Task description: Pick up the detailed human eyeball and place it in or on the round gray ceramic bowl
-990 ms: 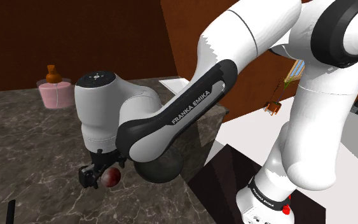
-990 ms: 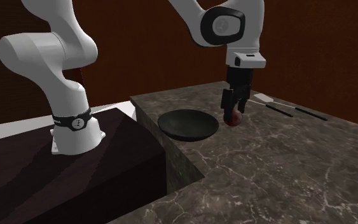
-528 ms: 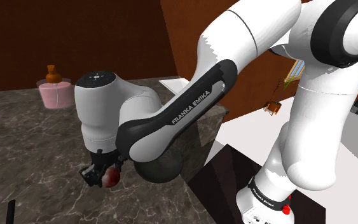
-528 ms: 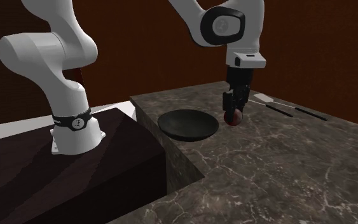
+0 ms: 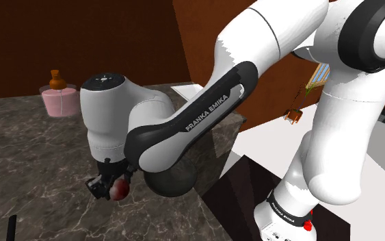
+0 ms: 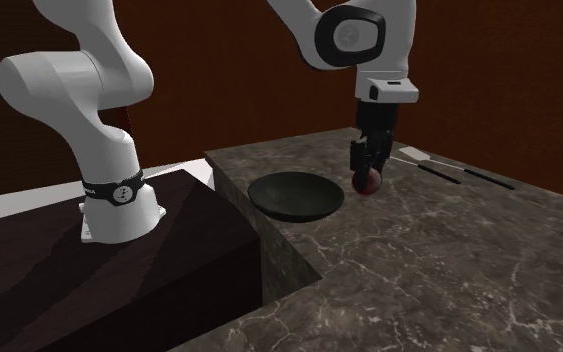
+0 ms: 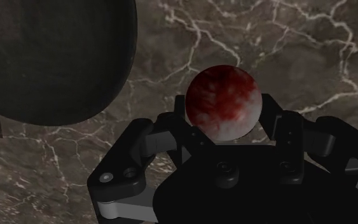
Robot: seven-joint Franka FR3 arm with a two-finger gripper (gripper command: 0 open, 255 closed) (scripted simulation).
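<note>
My black pincer (image 6: 367, 172) points down over a dark marble counter (image 6: 449, 270) laced with pale veins. Its two fingers (image 7: 171, 130) are closed partway and clasp the eyeball (image 7: 224, 100), a pale ball blotched deep red, between their tips. The eyeball hangs low over the stone, just beside the bowl (image 6: 295, 195) and outside its rim. I cannot tell whether it touches the counter. The bowl is round, shallow and dark grey, and sits near the counter's edge closest to my stand (image 6: 119, 270), a dark box.

In the second exterior view, a slim utensil with a pale blade (image 6: 439, 168) lies on the counter beyond the pincer. In the shoulder view, a pink tub (image 5: 59, 101) topped by an orange-brown shape stands far back on the stone, well apart from the bowl. Reddish-brown walls (image 5: 115, 41) close in the room behind the counter.
</note>
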